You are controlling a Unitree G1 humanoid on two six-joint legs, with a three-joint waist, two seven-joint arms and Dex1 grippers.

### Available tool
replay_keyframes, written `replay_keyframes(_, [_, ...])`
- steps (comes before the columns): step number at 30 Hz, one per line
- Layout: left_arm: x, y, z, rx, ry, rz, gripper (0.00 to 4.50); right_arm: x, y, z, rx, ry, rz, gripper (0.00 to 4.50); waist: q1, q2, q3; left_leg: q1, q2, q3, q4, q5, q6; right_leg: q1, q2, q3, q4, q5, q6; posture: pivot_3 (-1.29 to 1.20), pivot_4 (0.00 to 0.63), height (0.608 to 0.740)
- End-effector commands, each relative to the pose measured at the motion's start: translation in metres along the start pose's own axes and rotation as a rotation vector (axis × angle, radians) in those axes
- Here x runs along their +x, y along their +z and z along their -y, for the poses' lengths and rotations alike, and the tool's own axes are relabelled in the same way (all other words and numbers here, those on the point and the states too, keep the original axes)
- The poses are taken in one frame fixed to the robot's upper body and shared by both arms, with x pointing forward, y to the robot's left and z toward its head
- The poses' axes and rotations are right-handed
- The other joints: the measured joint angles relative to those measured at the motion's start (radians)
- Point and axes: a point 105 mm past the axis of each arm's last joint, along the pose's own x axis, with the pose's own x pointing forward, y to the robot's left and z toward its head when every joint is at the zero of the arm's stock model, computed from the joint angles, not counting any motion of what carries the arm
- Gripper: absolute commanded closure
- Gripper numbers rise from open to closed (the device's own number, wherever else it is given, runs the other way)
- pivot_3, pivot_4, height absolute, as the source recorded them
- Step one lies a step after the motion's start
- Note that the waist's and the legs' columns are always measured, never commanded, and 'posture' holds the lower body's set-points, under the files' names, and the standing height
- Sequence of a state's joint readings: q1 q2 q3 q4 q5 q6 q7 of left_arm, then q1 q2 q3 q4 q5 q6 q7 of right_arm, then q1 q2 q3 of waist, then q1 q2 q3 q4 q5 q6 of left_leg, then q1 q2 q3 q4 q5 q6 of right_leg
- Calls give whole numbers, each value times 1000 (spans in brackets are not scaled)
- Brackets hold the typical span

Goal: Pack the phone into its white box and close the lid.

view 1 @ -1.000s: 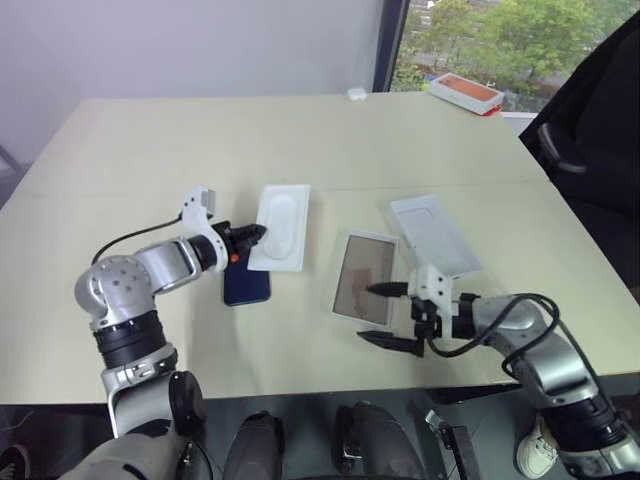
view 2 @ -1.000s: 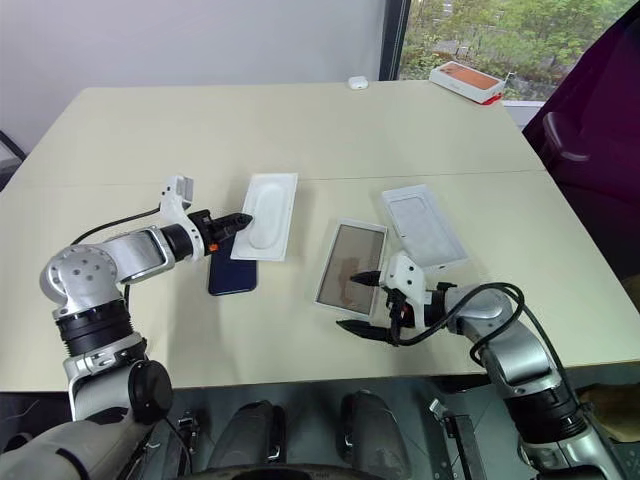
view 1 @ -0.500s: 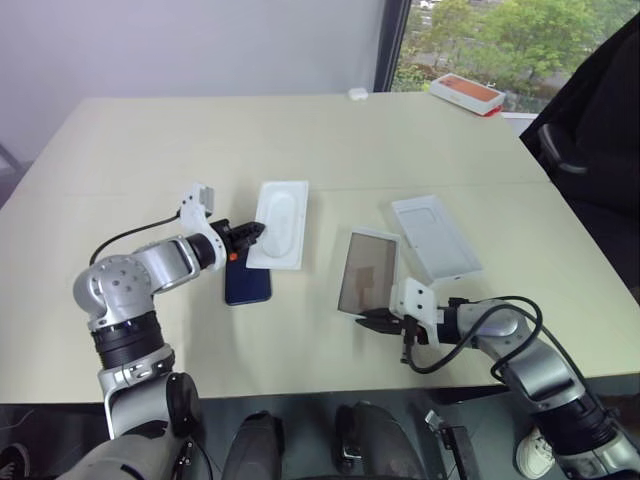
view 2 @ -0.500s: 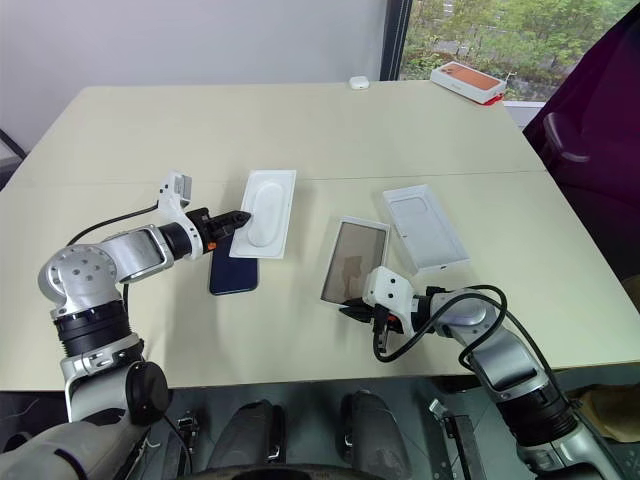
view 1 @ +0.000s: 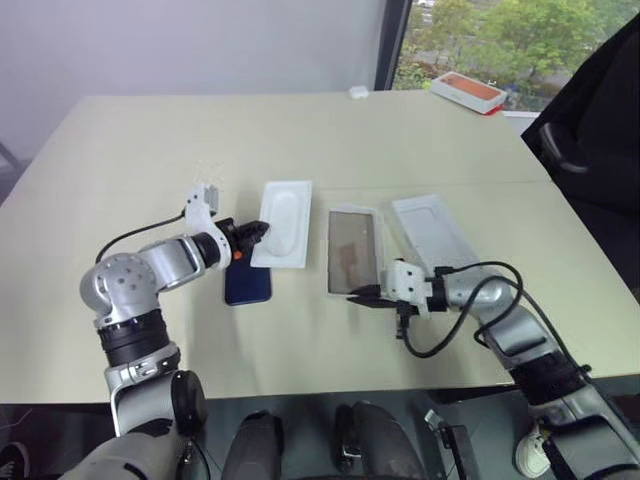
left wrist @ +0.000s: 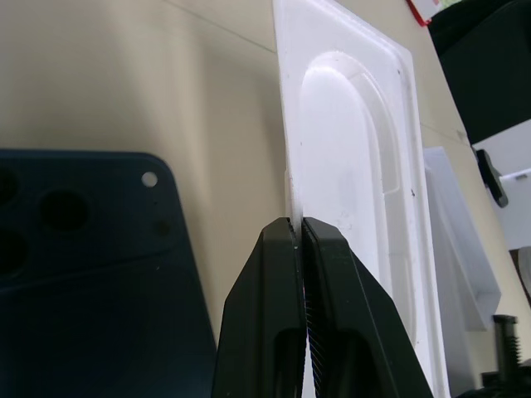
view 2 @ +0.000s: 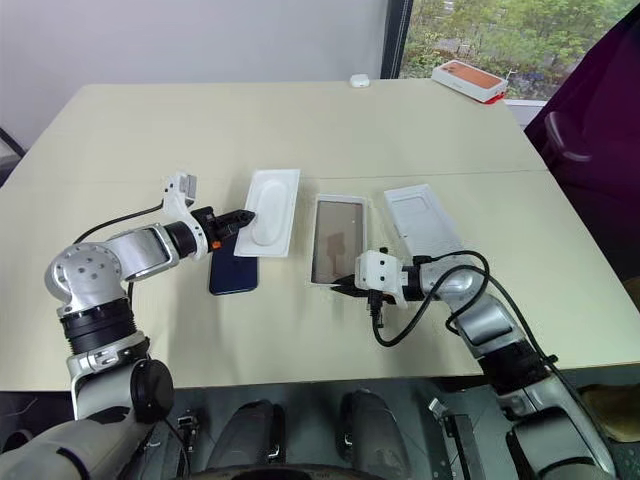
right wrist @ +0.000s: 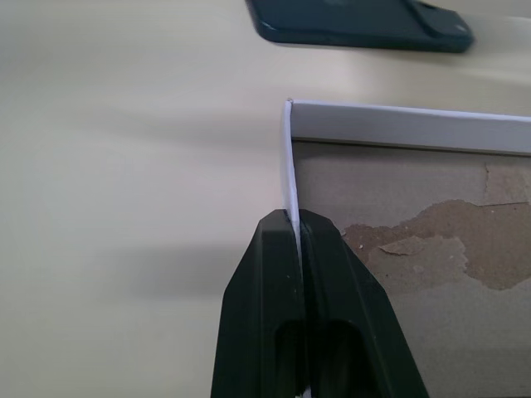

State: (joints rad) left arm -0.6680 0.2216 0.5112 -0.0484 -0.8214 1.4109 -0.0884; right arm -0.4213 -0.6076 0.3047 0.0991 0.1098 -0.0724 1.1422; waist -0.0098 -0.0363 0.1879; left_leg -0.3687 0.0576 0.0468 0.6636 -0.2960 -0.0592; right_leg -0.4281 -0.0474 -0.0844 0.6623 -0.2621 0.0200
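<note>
The dark navy phone [view 1: 247,285] lies flat on the table, its far end under the white insert [view 1: 281,225] with an oval recess. My left gripper [view 1: 255,233] is shut on that insert's near side edge [left wrist: 286,178]. The white box [view 1: 354,250], brown floor up, lies right of the insert and holds nothing. My right gripper [view 1: 362,297] is shut on the thin wall at the box's near corner [right wrist: 289,166]. The lid [view 1: 435,232] rests to the right of the box with its open side up.
An orange-topped flat box [view 1: 465,92] sits at the far right corner of the table, and a small white case [view 1: 357,93] lies at the far edge. A dark chair [view 1: 590,120] stands beyond the right edge. My right arm's cable [view 1: 440,335] loops over the table top.
My right gripper went from wide open to shut on the box's near wall. The box has swung from a slant to square beside the insert. The left gripper kept still.
</note>
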Motion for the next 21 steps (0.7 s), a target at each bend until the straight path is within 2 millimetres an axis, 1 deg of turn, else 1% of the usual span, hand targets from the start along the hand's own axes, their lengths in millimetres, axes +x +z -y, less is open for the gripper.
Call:
replay_keyframes(1, [-5, 10, 10, 33, -21, 25, 4500, 2, 0, 1, -69, 38, 5, 4464, 0, 0, 0, 0, 0, 0, 0, 0, -1, 0, 0, 0, 0, 0, 0, 0, 150, 740])
replay_keyframes(6, [-4, 8, 15, 48, -24, 12, 4500, 5, -9, -1, -87, 73, -16, 4464, -2, 0, 0, -1, 0, 0, 0, 1, -2, 0, 0, -1, 0, 0, 0, 0, 150, 740])
replay_keyframes(7, [-3, 8, 17, 42, -28, 19, 4500, 5, -10, 1, -50, 75, -10, 4464, -2, 0, 0, 0, 0, 0, 0, 1, -2, 0, 0, -1, 0, 0, 0, 0, 150, 740])
replay_keyframes(10, [-2, 9, 19, 35, -19, 25, 4500, 4, -8, 5, -30, 61, 1, 3628, -1, 0, 0, 0, 0, -1, 0, 3, -5, 0, 0, -1, 1, 0, 0, 0, 150, 740])
replay_keyframes(13, [1, 7, 24, 27, -26, 26, 4500, 3, -7, 7, -16, 46, 9, 2147, -1, 0, 0, 0, 0, -1, 0, 4, -6, 0, 0, -1, 1, 1, 0, 0, 150, 740])
replay_keyframes(14, [2, 6, 26, 21, -33, 28, 4500, 2, -6, 10, -25, 26, 10, 1728, 0, 0, 0, 0, 0, -1, 0, 4, -6, 0, -1, -1, 1, 1, 0, 0, 150, 740])
replay_keyframes(16, [3, 6, 29, 14, -37, 30, 4500, 0, -4, 14, -13, 0, 18, 1728, 0, 0, 0, -1, 0, -1, 0, 4, -6, 0, -1, -1, 1, 1, 0, 0, 150, 740])
replay_keyframes(19, [5, 4, 30, 7, -20, 31, 4500, -10, 6, 24, 16, -58, 74, 1728, 0, 0, 0, -1, 0, -1, 0, 4, -7, 0, -1, -1, 0, 1, 0, 0, 150, 740])
replay_keyframes(21, [9, -1, 38, -15, -44, 28, 4500, -37, 22, 39, 116, -150, 204, 1728, 1, 0, 0, -1, 0, -1, 0, 4, -7, 0, -1, -1, 0, 1, 0, 0, 150, 740])
